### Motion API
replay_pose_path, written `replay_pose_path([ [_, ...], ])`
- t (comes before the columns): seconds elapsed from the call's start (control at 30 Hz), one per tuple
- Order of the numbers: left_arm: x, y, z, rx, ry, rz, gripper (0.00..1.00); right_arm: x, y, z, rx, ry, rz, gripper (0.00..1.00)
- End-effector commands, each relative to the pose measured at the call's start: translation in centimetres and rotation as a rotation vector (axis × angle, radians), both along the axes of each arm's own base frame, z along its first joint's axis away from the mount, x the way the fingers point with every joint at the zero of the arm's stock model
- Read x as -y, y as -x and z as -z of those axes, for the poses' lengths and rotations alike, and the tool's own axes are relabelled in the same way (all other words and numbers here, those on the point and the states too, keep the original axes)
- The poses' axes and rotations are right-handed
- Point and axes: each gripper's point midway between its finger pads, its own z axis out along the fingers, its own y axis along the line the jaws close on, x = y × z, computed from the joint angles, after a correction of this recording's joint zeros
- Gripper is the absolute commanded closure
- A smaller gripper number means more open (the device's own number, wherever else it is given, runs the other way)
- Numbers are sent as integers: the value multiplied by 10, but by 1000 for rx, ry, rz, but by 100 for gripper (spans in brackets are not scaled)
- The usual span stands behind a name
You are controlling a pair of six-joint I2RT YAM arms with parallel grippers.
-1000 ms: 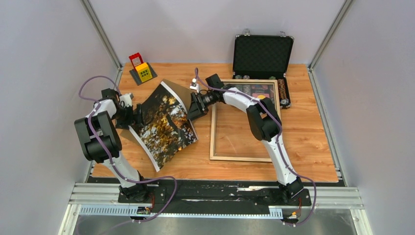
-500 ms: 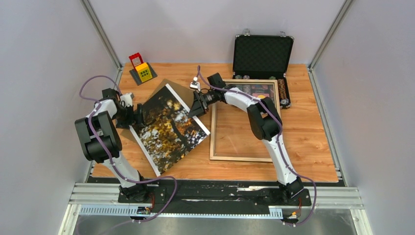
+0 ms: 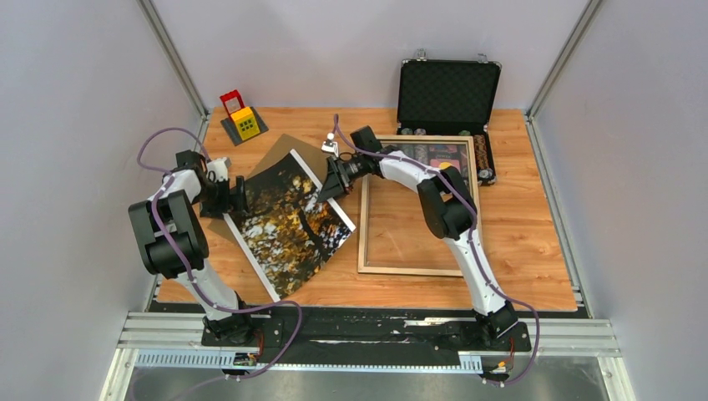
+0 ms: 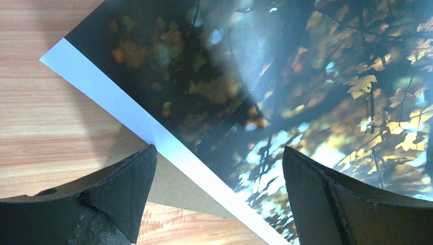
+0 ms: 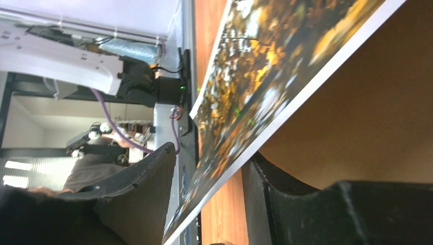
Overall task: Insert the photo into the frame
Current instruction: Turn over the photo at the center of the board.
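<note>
The photo (image 3: 288, 221), a glossy print of dark trees with orange and white leaves, lies tilted on a brown backing board (image 3: 280, 148) left of the frame (image 3: 364, 225). The pale wooden frame lies with its far end over the open case, whose contents show inside its rails. My right gripper (image 3: 326, 185) is at the photo's far right edge. In the right wrist view the photo's white-bordered edge (image 5: 255, 87) runs between the fingers of my right gripper (image 5: 212, 153), which are apart. My left gripper (image 3: 238, 194) is wide open over the photo's left corner (image 4: 286, 76), with the board (image 4: 168, 184) below.
An open black case (image 3: 448, 92) with chips stands at the back right, touching the frame's far rail. A small red and yellow toy (image 3: 242, 119) sits at the back left. Grey walls enclose the table on three sides.
The photo, curled up off the table a second ago, now lies flatter on the board. The right gripper's fingers have narrowed around its edge. The left gripper stays wide open.
</note>
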Motion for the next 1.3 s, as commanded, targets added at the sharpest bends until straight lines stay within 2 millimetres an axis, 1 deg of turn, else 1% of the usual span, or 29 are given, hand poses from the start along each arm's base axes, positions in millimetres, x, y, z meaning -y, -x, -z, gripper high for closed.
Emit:
replay_pose_path([
  [0.0,25,11,6,-21,86,56,0,-8,-16,18,55,84,100,53],
  [0.13,29,12,7,-19,100,71,0,-11,-24,37,76,175,165,53],
  [0.27,32,13,6,-14,116,81,1,-18,-30,43,80,210,193,56],
  [0.4,35,11,3,0,125,90,1,-24,-28,43,67,214,190,61],
  [0.53,36,9,-1,14,127,101,1,-27,-26,39,64,209,188,67],
  [0.67,35,6,-6,27,121,104,1,-25,-26,31,72,208,198,77],
  [0.8,33,3,-14,43,111,104,1,-22,-25,18,84,214,220,94],
  [0.83,33,1,-18,51,110,104,1,-21,-26,10,95,212,231,99],
  [0.87,33,0,-20,55,109,102,1,-20,-26,4,102,213,241,100],
  [0.93,32,-4,-29,74,106,102,0,-17,-27,-10,126,212,265,100],
  [1.0,33,-7,-44,95,110,96,0,-15,-29,-27,162,207,293,100],
  [1.03,32,-12,-57,127,105,95,0,-13,-31,-37,185,204,310,100],
  [1.07,35,-12,-64,135,119,85,0,-12,-32,-48,210,202,328,100],
  [1.1,35,-17,-81,176,116,80,0,-9,-35,-57,238,207,348,100],
  [1.13,40,-17,-91,186,142,69,0,-6,-39,-67,270,219,378,100],
  [1.17,41,-22,-109,231,142,67,0,-4,-41,-78,304,222,399,100],
  [1.2,46,-22,-120,241,169,55,0,-1,-44,-89,341,224,422,100],
  [1.23,47,-26,-140,288,167,56,0,3,-47,-100,375,228,446,100],
  [1.27,53,-29,-156,313,183,54,0,7,-49,-112,413,231,470,100],
])
